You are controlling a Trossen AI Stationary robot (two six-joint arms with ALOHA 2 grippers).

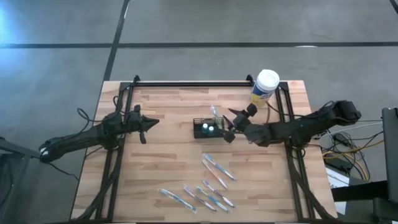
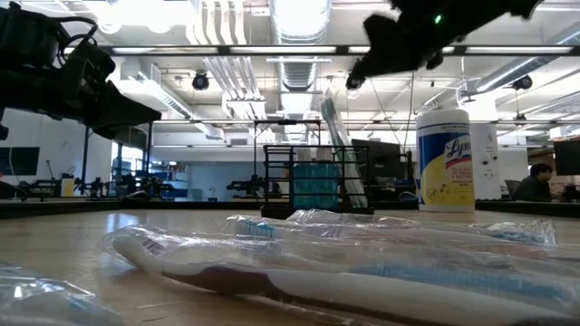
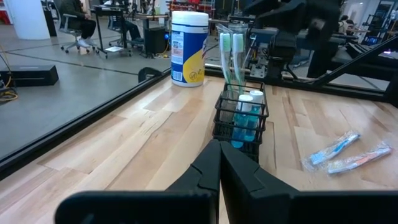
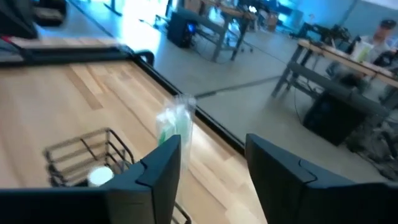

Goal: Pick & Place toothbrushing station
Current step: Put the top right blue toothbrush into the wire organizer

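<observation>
The toothbrushing station (image 1: 206,128) is a small black wire caddy standing on its base at the table's middle. Blue-and-white tubes sit inside it (image 3: 244,118), and wrapped toothbrushes (image 3: 230,53) stand upright in it. My right gripper (image 1: 231,125) hovers open just right of the caddy and above it. In its wrist view a wrapped toothbrush (image 4: 174,124) rises beyond the fingers, with nothing between them (image 4: 211,168). My left gripper (image 1: 147,122) waits shut at the table's left, pointing at the caddy (image 3: 219,168).
A white-lidded canister with a yellow label (image 1: 265,85) stands at the far right, behind my right gripper. Several wrapped toothbrushes (image 1: 208,180) lie on the table's near half. A black frame (image 1: 186,83) runs along the far edge and both sides.
</observation>
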